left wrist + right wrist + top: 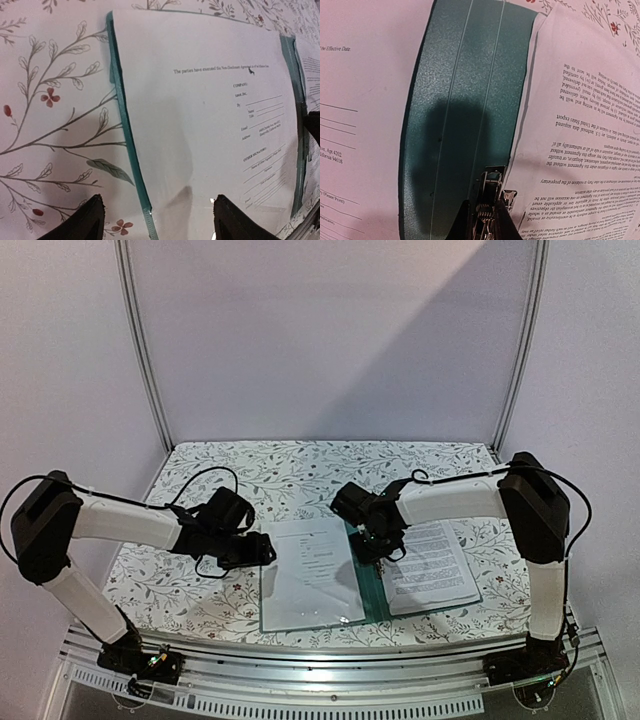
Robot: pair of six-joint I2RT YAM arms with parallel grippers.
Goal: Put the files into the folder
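- Top external view: we see the folder (372, 592) lying open on the flowered table (190, 585), close to the middle of the near edge, with its teal spine running from near to far.
- A signature sheet (310, 570) covers the folder's left half, and a sheet of dense text (435, 565) lies on its right half, reaching toward the table's right edge.
- The left gripper (264, 550) sits at the left edge of the signature sheet; the right gripper (385, 548) is over the spine at the far part of the folder.
- Left wrist view: we find the two black fingers (90, 222) spread wide apart, one over the tablecloth and one over the signature sheet, with the folder's teal left edge running between them. They hold nothing.
- Right wrist view: the fingers are drawn nearly together on the silver clip (490, 197) at the right side of the teal spine, just beside the inner edge of the text sheet. The clip's metal shows between the fingertips, so we read this as a pinch on the clip.
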